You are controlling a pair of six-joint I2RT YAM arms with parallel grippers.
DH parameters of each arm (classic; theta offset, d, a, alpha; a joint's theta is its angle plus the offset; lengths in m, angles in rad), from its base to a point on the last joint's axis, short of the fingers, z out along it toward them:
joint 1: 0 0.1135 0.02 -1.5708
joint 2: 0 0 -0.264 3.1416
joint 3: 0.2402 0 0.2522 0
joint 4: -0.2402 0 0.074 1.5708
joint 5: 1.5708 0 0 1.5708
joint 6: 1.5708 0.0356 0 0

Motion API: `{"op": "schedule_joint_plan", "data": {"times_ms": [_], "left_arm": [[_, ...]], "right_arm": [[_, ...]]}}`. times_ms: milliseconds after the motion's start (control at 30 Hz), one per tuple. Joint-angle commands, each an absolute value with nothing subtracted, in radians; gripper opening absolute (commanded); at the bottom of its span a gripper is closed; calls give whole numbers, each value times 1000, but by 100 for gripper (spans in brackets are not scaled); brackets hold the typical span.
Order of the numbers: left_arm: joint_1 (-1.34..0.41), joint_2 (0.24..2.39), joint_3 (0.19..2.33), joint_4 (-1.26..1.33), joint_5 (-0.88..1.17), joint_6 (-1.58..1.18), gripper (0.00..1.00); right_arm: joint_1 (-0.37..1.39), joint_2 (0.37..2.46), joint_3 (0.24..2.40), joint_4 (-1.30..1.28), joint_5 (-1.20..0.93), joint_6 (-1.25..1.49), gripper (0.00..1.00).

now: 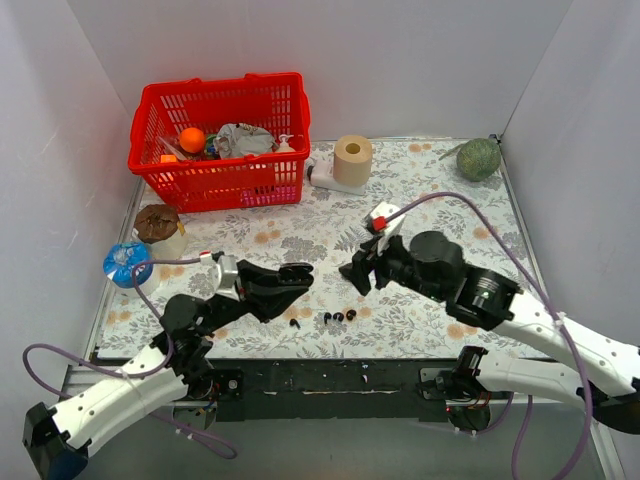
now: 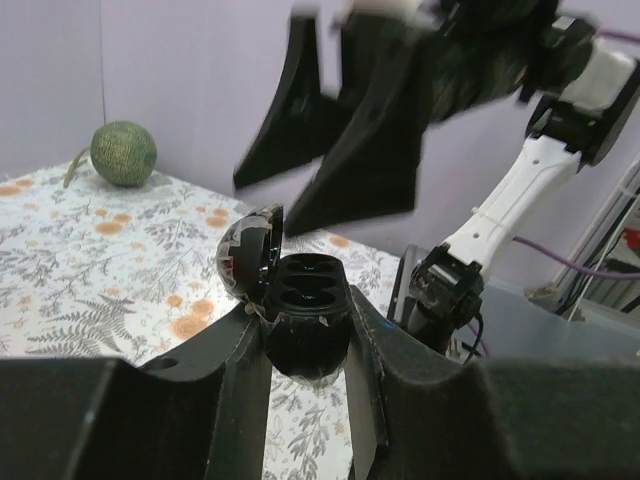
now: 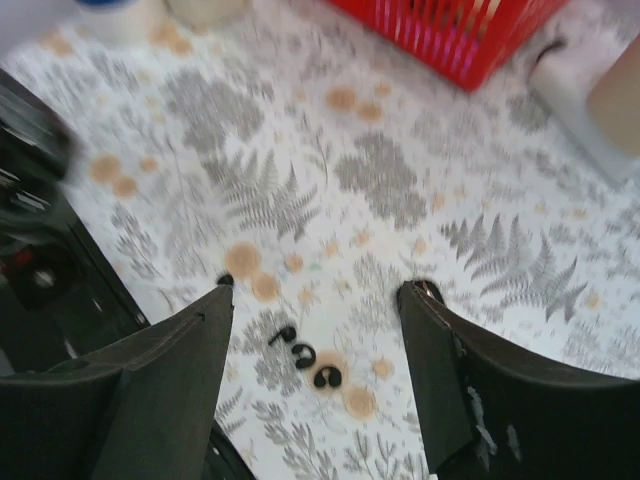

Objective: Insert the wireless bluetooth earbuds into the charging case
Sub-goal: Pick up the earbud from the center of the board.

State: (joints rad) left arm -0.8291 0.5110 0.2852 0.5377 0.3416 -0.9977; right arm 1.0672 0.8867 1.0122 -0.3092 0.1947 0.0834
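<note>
Findings, from the left of the top view to the right.

1. My left gripper (image 1: 290,281) is clamped shut on the charging case (image 2: 306,322), raised off the table (image 1: 430,190) at lower centre-left of the frame. In the left wrist view the case sits upright between my fingers (image 2: 372,385). Its lid (image 2: 246,262) is hinged open to the left, and both wells (image 2: 305,281) face up and look empty.

2. A lone earbud (image 1: 295,323) lies on the table just below that gripper in the top view, apart from the others.

3. A row of three earbuds (image 1: 339,317) lies a little to the right of it, at bottom centre, the buds nearly touching. Their line runs left to right in the top view, rising slightly to the right. The right wrist view is blurred, so I cannot tell how each bud is turned.

4. My right gripper (image 1: 358,270) hangs just above and to the right of the row in the top view, jaws spread wide and empty. In its own camera the row (image 3: 303,357) lies between my two fingers (image 3: 180,360), below the tips, slanting from upper left to lower right.

Assessment: no bud is seated yet. The right arm is free and nearest the row. In my judgement the pick calls for a near-vertical descent, with the jaws set across one end bud, not along the line. The risk is nudging the neighbouring buds.
</note>
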Motion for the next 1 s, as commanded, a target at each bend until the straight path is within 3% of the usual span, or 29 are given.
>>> {"op": "schedule_joint_plan", "data": {"times_ms": [0, 33, 67, 167, 400, 600, 633, 667, 733, 967], "left_arm": [[-830, 391, 268, 473, 304, -1068, 0], [-830, 349, 270, 445, 298, -1071, 0], [-830, 325, 281, 414, 298, -1074, 0], [-830, 250, 294, 316, 281, -1074, 0], [-830, 187, 302, 212, 247, -1089, 0], [-828, 216, 301, 213, 242, -1097, 0], [-828, 218, 304, 212, 244, -1097, 0], [-830, 222, 304, 213, 245, -1097, 0], [-830, 235, 307, 213, 253, -1098, 0], [-828, 242, 296, 216, 256, -1111, 0]], "right_arm": [[1069, 931, 839, -318, 172, 199, 69], [1071, 933, 809, -287, 160, 210, 64], [1069, 942, 749, -275, 150, 224, 51], [1069, 975, 677, -242, 162, 264, 37], [1069, 1089, 606, -223, 218, 316, 44], [1068, 1130, 572, -118, 155, 356, 26], [1069, 1141, 578, -118, 150, 359, 22], [1068, 1163, 581, -115, 129, 359, 10], [1071, 1175, 577, -97, 104, 356, 2], [1071, 1230, 552, -118, 179, 374, 1]]}}
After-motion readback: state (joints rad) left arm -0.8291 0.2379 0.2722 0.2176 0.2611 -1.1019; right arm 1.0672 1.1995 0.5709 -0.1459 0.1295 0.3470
